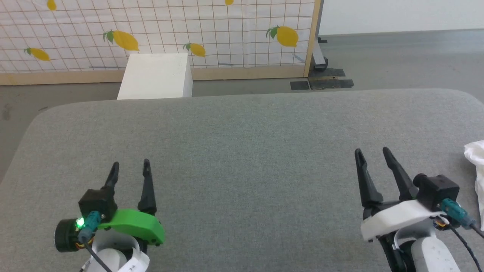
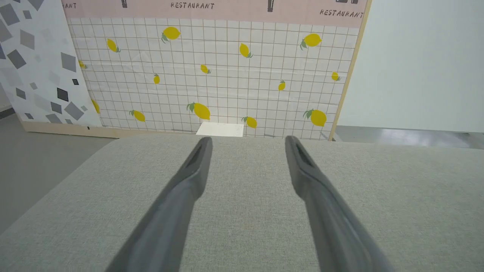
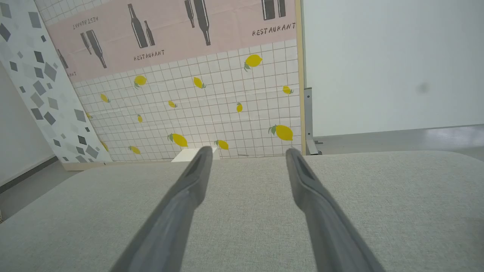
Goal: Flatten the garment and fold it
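Both left gripper (image 1: 131,163) and right gripper (image 1: 371,151) gape; garment (image 1: 477,163) lies crumpled at right.

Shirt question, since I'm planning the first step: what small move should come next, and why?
Probably swing the right gripper to its right, toward the shirt. The shirt lies bunched at the grey pad's right side, untouched, nearest that gripper, whose jaws stand open and empty.

A: We log a grey table (image 1: 242,151), fabric-covered, corners rounded.
B: On it we mark a white garment (image 1: 476,155), crumpled, at the right edge of the head view.
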Robot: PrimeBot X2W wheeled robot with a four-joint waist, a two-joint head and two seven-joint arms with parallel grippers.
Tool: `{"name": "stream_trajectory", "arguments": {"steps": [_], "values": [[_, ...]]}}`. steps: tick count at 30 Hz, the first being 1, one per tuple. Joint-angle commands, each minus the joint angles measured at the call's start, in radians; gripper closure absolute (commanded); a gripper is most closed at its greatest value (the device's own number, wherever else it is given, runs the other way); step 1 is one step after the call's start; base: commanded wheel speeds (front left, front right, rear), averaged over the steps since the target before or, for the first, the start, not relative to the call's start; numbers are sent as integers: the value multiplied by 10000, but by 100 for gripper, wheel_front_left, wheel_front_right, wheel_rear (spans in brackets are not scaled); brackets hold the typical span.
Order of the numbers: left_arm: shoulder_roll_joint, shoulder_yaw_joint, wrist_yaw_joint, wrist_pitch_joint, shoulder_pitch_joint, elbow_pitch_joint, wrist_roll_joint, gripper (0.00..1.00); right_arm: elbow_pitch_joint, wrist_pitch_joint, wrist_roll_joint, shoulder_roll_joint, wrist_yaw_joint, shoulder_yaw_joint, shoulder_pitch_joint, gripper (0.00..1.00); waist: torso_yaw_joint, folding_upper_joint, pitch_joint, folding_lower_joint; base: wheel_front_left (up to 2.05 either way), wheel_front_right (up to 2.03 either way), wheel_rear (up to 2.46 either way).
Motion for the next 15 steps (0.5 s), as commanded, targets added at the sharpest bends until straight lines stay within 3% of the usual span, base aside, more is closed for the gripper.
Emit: {"name": "stream_trajectory", "arguments": {"steps": [1,15], "values": [[64,-73,-83,31,-17,106,42,0,40,-4,-48,10,-15,0,201,0,41,92,-49,1,0,0,0],[-64,-352,-236,254,424,471,-300,0,166,238,-383,12,-15,-163,532,0,-13,92,-234,1,0,0,0]]}}
